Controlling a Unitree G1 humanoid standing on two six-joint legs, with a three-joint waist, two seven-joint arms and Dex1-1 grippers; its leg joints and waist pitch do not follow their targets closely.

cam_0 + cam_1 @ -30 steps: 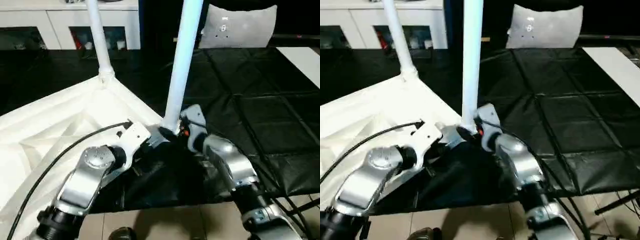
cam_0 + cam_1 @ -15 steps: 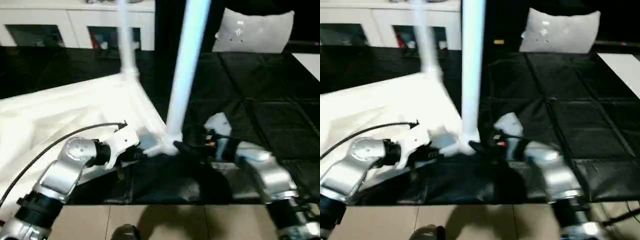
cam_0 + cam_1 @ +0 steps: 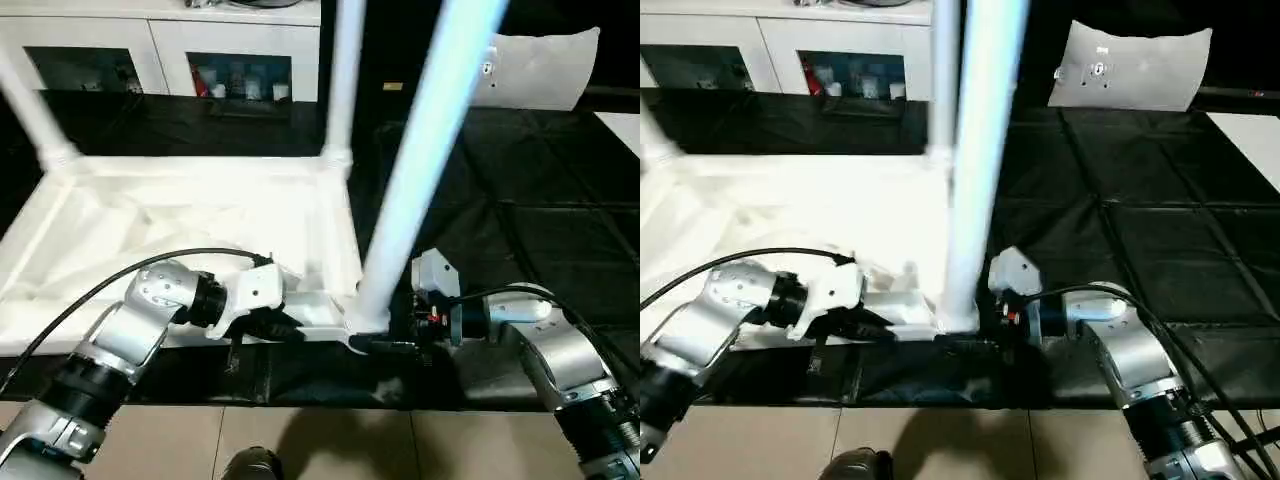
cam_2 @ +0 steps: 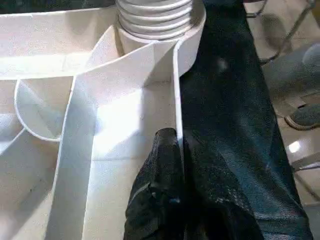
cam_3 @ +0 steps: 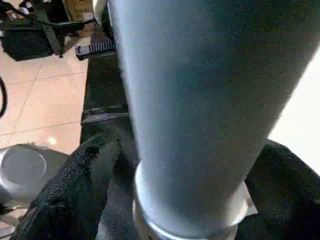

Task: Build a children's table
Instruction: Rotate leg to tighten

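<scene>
Nearest to me, over the beige floor tiles (image 3: 330,440), I have both silver forearms reaching in toward the front edge of the counter (image 3: 540,230), which is covered in a black mat. My left gripper (image 3: 292,330) has its fingers (image 4: 167,165) pinched closed on the thin front wall of the children's table (image 3: 200,215), just beside the near corner socket; in the left wrist view one finger sits inside the rim and the other outside it against the mat. My right gripper (image 3: 388,345) sits at the foot of the nearest leg (image 3: 415,190), its fingers (image 5: 75,185) spread wide on either side of the tube just above the collar; I cannot tell whether they press on it. That leg stands up out of the corner socket, leaning slightly to the right toward its top. The table lies upside down on the left part of the counter, ribbed underside up, its near edge along the counter's front. Farther back, a second leg (image 3: 343,80) rises from the far right corner, and a third (image 3: 35,115) from the far left corner. Beyond the counter I see white cabinets (image 3: 150,50) and a curved light-grey panel on the right.
</scene>
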